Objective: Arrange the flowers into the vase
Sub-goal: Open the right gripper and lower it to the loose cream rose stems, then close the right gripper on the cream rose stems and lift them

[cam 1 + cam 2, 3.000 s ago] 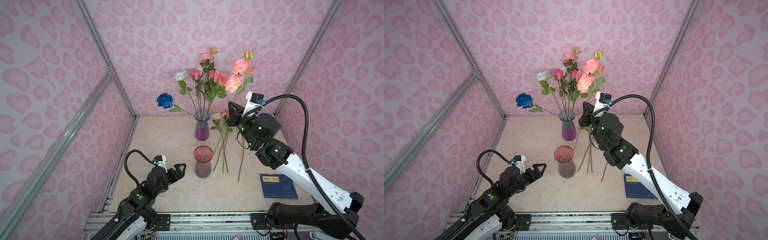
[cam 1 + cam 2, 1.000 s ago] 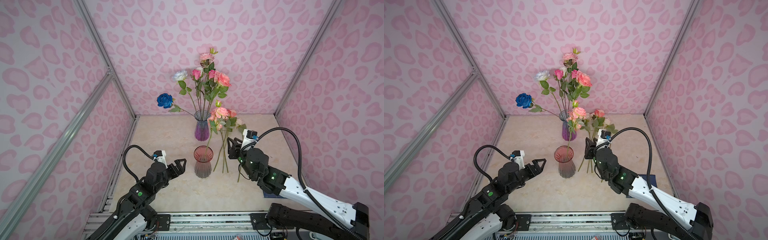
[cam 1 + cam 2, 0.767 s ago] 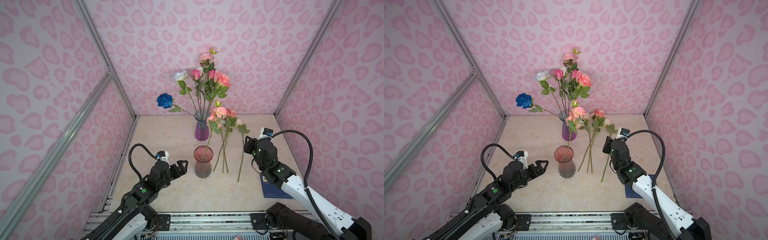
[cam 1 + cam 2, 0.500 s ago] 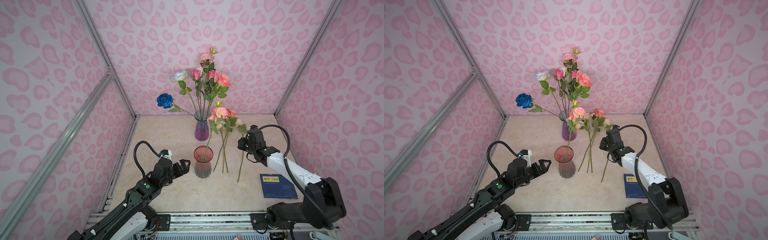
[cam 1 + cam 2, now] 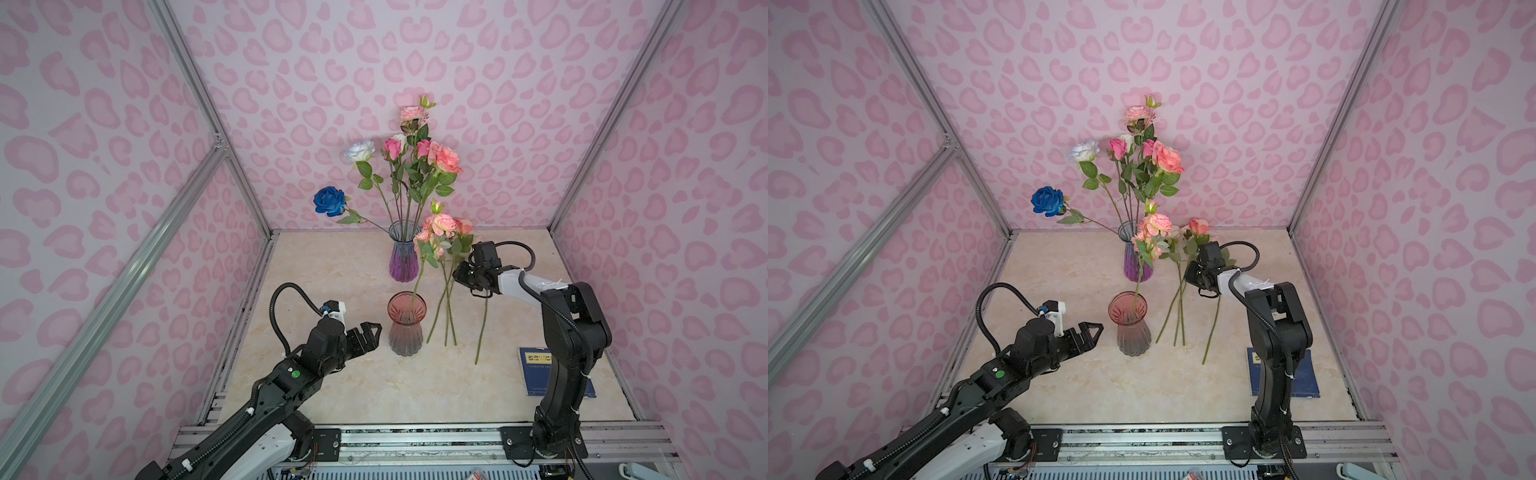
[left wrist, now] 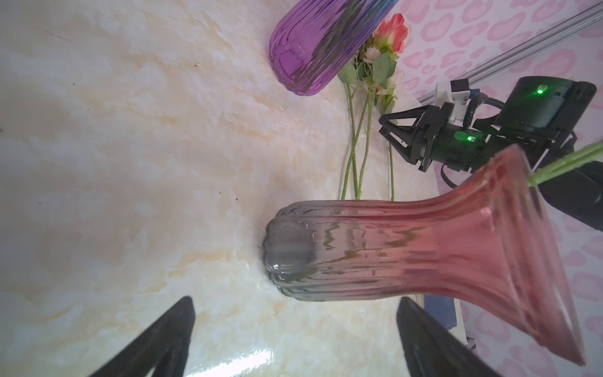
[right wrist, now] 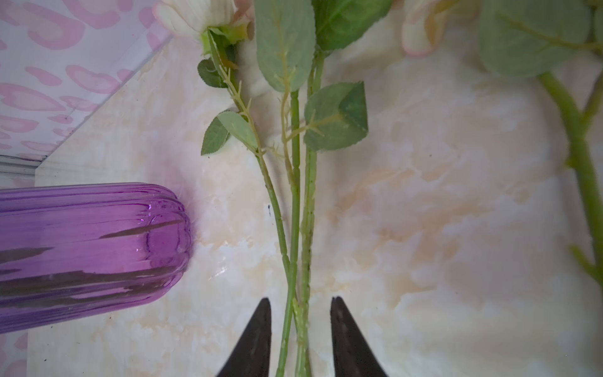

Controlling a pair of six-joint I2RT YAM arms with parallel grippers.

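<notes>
Several loose flowers (image 7: 295, 196) lie on the table right of the red vase (image 5: 405, 336) (one pink spray stands in it). The right gripper (image 7: 300, 326) straddles three stems, jaws apart and unpinched. The left gripper (image 5: 370, 334), spread wide and empty, hovers just left of that vase.

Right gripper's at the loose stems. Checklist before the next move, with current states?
1. Aim: right gripper straddles loose stems: ok.
2. Single stem between jaws: not ok, at least two.
3. Grip closed: not ok, gaps on both sides.
4. Clearance: purple vase beside right gripper, apart: ok.
5. Target: red vase upright, one flower in it: ok.
6. Other arm: left gripper open, short of red vase: ok.
</notes>
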